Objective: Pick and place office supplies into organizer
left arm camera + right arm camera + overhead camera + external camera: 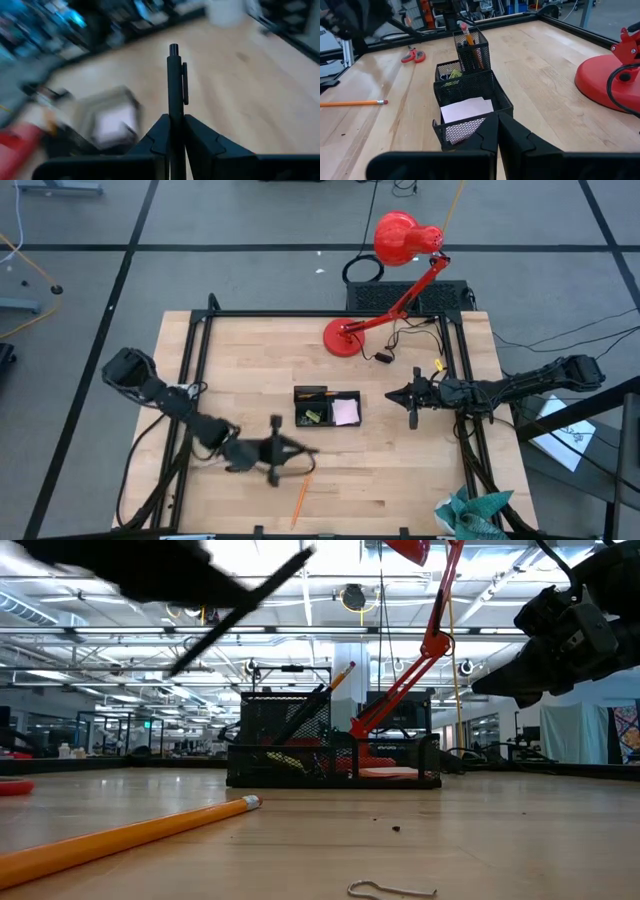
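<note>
Pale wood worktop [400, 470], black frame rails running around it. A red desk lamp [395, 250] is standing at the upper centre of the high view, its round base [610, 80] sitting at the right edge of the right wrist view, a dark cable trailing beside it. A crumpled teal cloth [470, 515] is lying at the lower right corner of the high view. A bent wire clip [390, 889] is lying on the wood at the bottom of the low view.

The organizer [327, 407], black mesh, is sitting mid-frame in the high view. Its tall cup is holding upright pens and an orange pencil [468, 37]; the near compartment is holding a pale sticky-note pad [465, 109]; a yellow-green bit [451, 76] is lying in the middle compartment. Red-handled scissors [413, 55] are lying flat beyond the organizer in the right wrist view, apart from it.

A loose orange pencil [300, 498] is lying on the worktop at lower centre of the high view, long axis running near vertical in frame, below the left hand.

The left hand [278, 450], lower left of the organizer, is gripping a black pen [174, 85]. The pen is standing straight out between the fingers, clip end pointing away from the wrist.

The right hand [412, 395] is hovering just right of the organizer, fingers pressed together, gripping nothing.
</note>
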Motion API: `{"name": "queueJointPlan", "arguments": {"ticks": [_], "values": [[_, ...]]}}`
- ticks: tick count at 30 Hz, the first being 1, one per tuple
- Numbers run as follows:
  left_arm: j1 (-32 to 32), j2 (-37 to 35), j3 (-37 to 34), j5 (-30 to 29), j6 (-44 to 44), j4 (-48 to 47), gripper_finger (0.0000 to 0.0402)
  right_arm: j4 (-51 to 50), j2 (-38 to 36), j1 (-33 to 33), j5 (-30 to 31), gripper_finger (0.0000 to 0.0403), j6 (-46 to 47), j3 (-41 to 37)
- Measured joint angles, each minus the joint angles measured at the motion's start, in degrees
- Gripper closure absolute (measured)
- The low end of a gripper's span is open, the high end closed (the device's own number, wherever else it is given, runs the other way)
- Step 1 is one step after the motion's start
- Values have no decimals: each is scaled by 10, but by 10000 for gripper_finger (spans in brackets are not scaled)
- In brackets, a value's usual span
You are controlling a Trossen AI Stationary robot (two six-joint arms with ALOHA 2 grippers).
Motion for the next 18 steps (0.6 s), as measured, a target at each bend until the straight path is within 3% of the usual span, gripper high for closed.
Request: {"name": "queueJointPlan", "arguments": {"ticks": [7, 13, 18], "values": [[133, -1, 1, 38, 148, 154, 378, 0, 0, 0, 0, 401, -8, 0], [255, 3, 1, 149, 121, 166, 375, 0, 0, 0, 0, 401, -11, 0], [315, 6, -9, 212, 88, 164, 372, -2, 0, 0, 0, 401, -13, 0]]}}
